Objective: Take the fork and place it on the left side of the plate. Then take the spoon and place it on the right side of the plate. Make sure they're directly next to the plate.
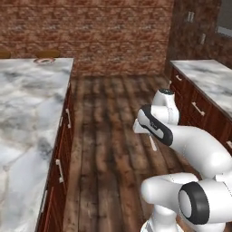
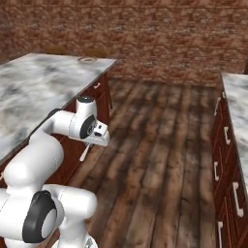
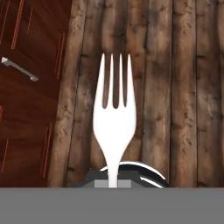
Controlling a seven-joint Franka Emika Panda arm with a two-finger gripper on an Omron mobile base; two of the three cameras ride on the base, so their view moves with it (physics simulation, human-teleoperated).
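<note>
My gripper (image 3: 113, 182) is shut on the handle of the fork (image 3: 114, 118), a pale fork whose tines point away from the hand, over the wooden floor. From the left base the fork (image 1: 153, 143) hangs as a thin pale sliver below the hand, and from the right base the fork (image 2: 85, 153) shows the same way. The plate (image 1: 44, 60), small and red-rimmed, lies at the far corner of the left marble counter, well away from the hand; it is also the faint ring, the plate (image 2: 87, 59). The spoon is out of view.
The left marble counter (image 1: 27, 104) runs along dark cabinet fronts with handles (image 3: 19, 69). A second counter (image 1: 208, 79) stands on the right. A wooden floor aisle (image 1: 113, 136) lies between them, ending at a brick wall.
</note>
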